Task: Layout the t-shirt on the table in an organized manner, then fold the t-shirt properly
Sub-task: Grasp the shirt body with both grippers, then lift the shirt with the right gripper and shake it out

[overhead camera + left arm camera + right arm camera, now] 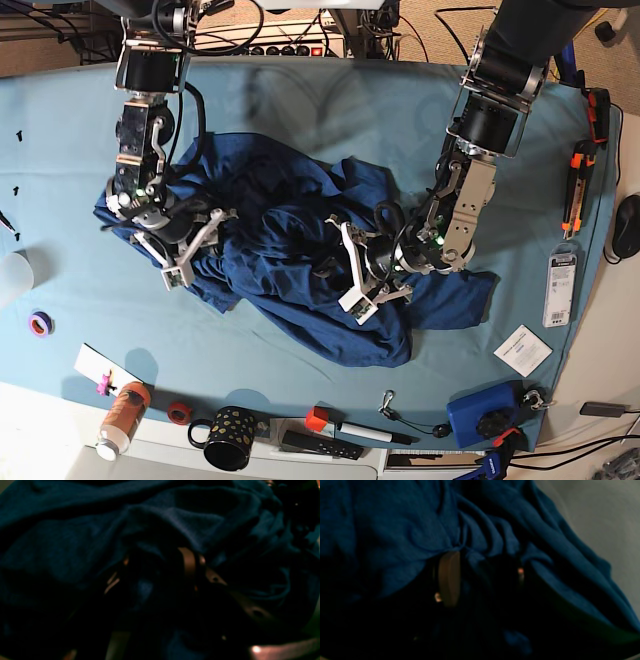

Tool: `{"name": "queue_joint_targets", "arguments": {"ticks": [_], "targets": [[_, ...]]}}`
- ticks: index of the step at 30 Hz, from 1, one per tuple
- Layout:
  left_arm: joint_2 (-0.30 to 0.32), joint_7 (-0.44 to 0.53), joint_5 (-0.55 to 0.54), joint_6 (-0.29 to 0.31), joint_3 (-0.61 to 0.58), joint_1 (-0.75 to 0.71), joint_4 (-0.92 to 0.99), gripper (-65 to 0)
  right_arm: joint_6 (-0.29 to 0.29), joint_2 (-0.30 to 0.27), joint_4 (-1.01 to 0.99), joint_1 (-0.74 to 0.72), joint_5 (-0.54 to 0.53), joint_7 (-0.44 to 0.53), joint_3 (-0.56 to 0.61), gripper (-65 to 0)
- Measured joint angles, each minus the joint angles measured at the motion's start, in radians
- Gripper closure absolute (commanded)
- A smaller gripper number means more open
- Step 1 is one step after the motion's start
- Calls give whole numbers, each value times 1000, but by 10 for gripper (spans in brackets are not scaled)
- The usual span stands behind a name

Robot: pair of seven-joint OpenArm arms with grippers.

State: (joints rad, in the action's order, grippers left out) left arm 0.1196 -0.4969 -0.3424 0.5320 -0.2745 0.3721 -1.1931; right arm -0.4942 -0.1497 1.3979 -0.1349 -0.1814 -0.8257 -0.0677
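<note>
Both arms low over crumpled t-shirt

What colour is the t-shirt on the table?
Dark navy blue t-shirt, crumpled; it shows best in the base view.

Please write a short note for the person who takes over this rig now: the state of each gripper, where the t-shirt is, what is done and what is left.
Left gripper: jaws apart, low on the t-shirt, fabric bunched around the fingers; whether it holds any is unclear.
Right gripper: jaws apart over the other end of the shirt; grip also unclear.
T-shirt: a crumpled heap in the middle of the table, not spread flat.
Done: nothing finished; both arms are at the shirt.
Left: spread it flat and straight, then fold it.
</note>
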Motion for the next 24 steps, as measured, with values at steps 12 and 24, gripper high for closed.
{"name": "queue_joint_targets", "arguments": {"ticks": [12, 24], "targets": [[0, 23, 69, -65, 0, -2, 0, -245, 19, -2, 36, -4, -77, -137, 75, 0], [2, 60, 67, -68, 0, -45, 0, -245, -2, 5, 528, 299, -104, -282, 89, 0]]}}
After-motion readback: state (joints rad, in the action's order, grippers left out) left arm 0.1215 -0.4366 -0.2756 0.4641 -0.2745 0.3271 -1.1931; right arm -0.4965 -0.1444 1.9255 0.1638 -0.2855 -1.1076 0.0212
